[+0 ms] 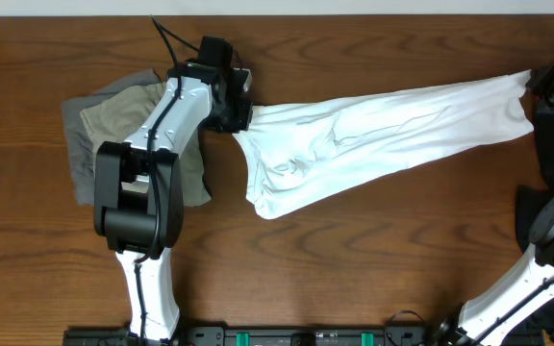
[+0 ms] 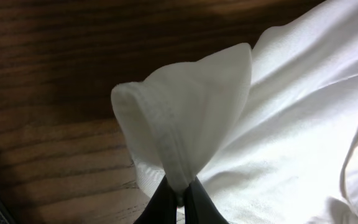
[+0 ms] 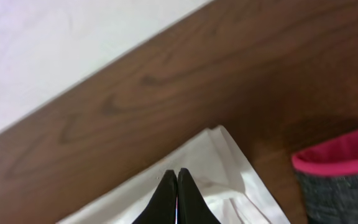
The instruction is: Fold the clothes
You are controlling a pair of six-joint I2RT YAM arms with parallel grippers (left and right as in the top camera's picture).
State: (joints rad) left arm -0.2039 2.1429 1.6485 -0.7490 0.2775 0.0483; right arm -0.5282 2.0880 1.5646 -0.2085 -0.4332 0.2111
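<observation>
The white T-shirt (image 1: 373, 135) lies stretched in a long band across the wooden table, pulled between my two grippers. My left gripper (image 1: 237, 117) is shut on its left end. The left wrist view shows the jaws (image 2: 179, 198) pinching a folded hem of the shirt (image 2: 185, 118) that stands up above them. My right gripper (image 1: 539, 86) is shut at the shirt's right end. In the right wrist view its closed fingertips (image 3: 178, 175) rest on a corner of the shirt (image 3: 225, 158). Khaki shorts (image 1: 113, 120) lie on a grey piece (image 1: 77, 144) at the left, under my left arm.
A pink-edged grey fabric item (image 3: 337, 171) lies just right of the shirt's corner in the right wrist view. The table's back edge (image 3: 104, 78) meets a white surface close behind my right gripper. My left arm's base (image 1: 138, 207) stands at the table's near edge.
</observation>
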